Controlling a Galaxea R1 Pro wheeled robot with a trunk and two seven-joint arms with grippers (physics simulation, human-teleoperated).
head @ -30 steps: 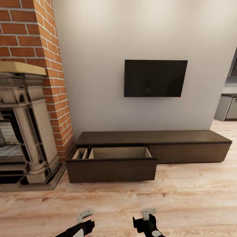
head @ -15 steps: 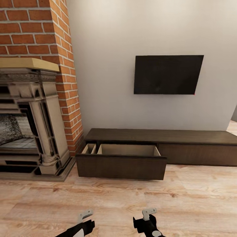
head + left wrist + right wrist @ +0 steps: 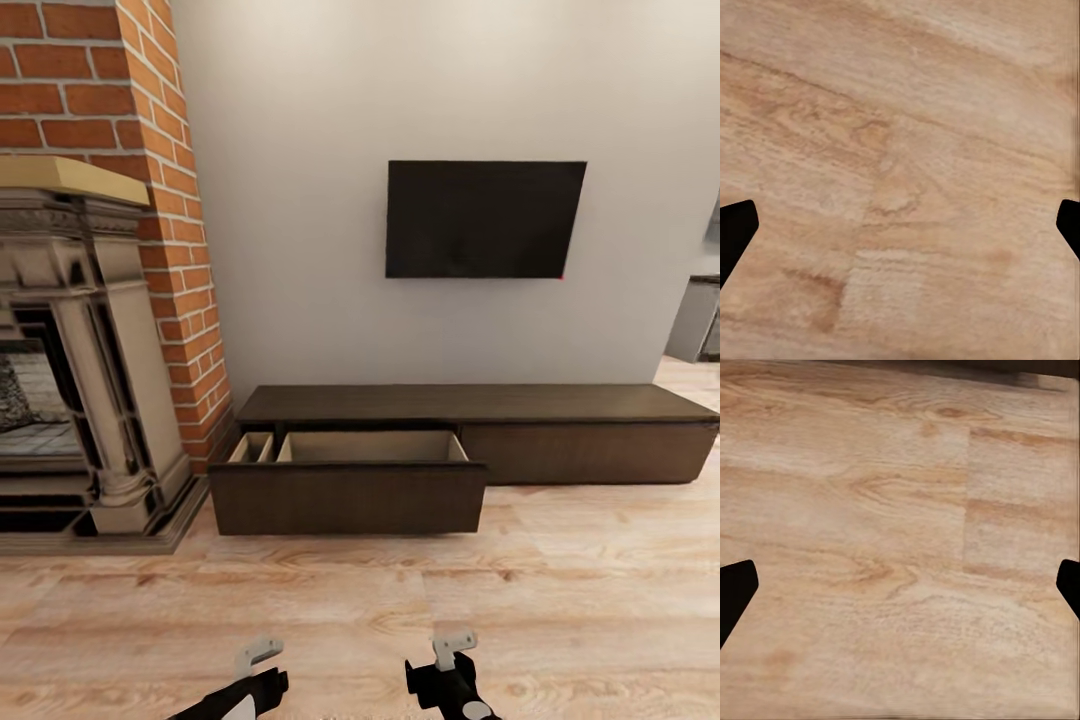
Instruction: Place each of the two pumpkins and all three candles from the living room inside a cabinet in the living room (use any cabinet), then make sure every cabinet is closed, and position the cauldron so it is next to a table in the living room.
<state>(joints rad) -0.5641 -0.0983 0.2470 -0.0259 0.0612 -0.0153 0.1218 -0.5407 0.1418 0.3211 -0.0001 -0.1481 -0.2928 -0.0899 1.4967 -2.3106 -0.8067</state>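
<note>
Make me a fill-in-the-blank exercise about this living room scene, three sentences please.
1. The left drawer of the cabinet stands pulled ____.
2. The black TV is mounted on the ____ above the cabinet.
3. Both the left end effector and the right end effector have fingers spread wide, holding ____.

Missing words: open; wall; nothing

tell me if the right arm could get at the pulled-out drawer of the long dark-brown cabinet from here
Probably not yet. The right tool hangs open low by the robot, and a broad stretch of light wood plank floor separates it from the open dark-brown drawer. Nothing blocks the way.
</note>
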